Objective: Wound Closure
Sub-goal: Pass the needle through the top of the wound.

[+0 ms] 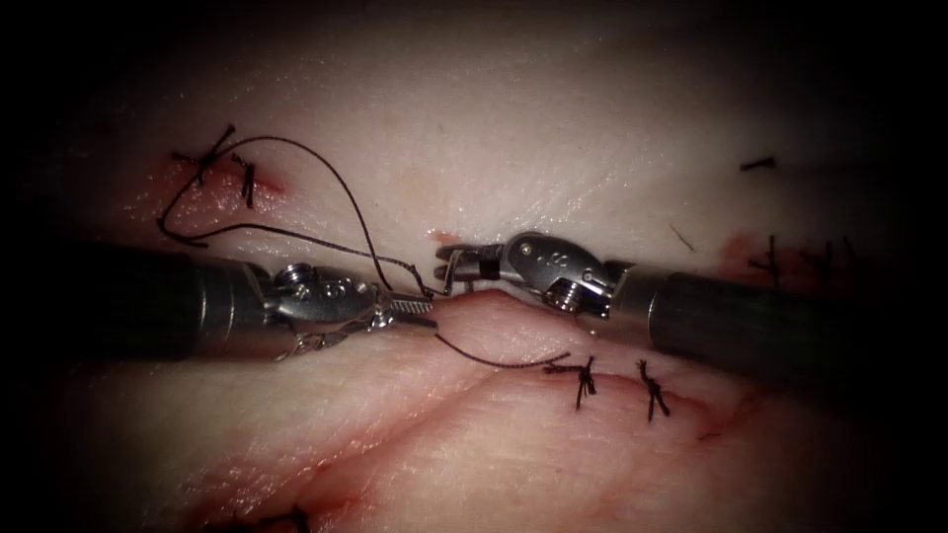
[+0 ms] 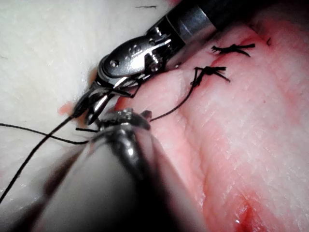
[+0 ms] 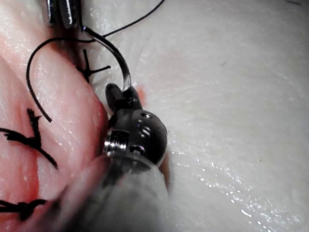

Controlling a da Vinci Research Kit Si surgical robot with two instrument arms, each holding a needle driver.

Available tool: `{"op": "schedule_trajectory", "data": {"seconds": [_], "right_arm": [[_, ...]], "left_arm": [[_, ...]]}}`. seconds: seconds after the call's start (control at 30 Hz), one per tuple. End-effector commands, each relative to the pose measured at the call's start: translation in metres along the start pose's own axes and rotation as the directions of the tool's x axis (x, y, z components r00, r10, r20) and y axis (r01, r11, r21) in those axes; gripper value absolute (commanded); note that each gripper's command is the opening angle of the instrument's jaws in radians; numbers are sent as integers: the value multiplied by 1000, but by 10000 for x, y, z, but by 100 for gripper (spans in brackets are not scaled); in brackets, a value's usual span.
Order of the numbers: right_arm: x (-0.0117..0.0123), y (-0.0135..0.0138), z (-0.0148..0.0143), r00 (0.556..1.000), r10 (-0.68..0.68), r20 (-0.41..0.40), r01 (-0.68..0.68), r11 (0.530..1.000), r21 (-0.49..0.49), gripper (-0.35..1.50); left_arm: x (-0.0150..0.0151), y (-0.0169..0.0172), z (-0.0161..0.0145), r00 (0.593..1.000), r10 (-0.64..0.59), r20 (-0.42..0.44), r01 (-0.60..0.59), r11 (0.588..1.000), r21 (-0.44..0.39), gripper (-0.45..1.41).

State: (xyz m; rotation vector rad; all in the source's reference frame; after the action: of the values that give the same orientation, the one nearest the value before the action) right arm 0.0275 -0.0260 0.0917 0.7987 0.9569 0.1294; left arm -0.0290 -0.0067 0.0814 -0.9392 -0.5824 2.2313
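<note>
While on one needle [image 3: 123, 65], two claws [image 1: 417, 308] [image 1: 456, 265]

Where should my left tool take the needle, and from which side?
Probably on the needle, at its bare mid-curve, from the endoscope view's left: the right tool clamps one end, and the arc looks free above the tissue.

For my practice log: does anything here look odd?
Nothing stands out. The right tool holds the needle near one end, clear of the tissue; its other end meets the left tool. Thread loops left of the cut.
</note>
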Motion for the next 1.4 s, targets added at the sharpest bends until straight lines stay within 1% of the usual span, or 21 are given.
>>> {"op": "schedule_trajectory", "data": {"seconds": [0.03, 0.17, 0.27, 0.37, 0.5, 0.67, 0.8, 1.4], "right_arm": [[3, 3, 5, 1000, 2, 1, -2, 1000, 3, -35], [-1, -3, 3, 1000, 24, 5, -24, 1000, 19, -35], [-2, -8, 4, 999, 29, 14, -30, 999, 44, -35], [-3, -12, 6, 999, 46, 5, -46, 997, 64, -35], [1, -7, 6, 999, 49, -12, -48, 998, 43, -35], [1, -5, 4, 998, 51, -22, -50, 998, 27, -35], [-1, -6, 3, 997, 78, -18, -78, 996, 31, -35], [1, -8, 7, 997, 80, -20, -79, 996, 31, -35]], "left_arm": [[4, -3, 5, 1000, 0, -3, 0, 1000, 2, 12], [3, -6, 0, 1000, -2, -5, 3, 1000, 7, 12], [7, -7, -3, 1000, -3, -9, 3, 1000, 17, 12], [14, -8, -8, 1000, -2, -17, 2, 1000, 29, 14], [17, -7, -15, 1000, -1, -25, 2, 999, 38, 14], [17, -6, -15, 1000, -3, -28, 4, 999, 48, 14], [17, -6, -15, 1000, -4, -31, 6, 998, 57, 14], [16, -4, -14, 1000, -6, -31, 8, 998, 58, 14]]}}
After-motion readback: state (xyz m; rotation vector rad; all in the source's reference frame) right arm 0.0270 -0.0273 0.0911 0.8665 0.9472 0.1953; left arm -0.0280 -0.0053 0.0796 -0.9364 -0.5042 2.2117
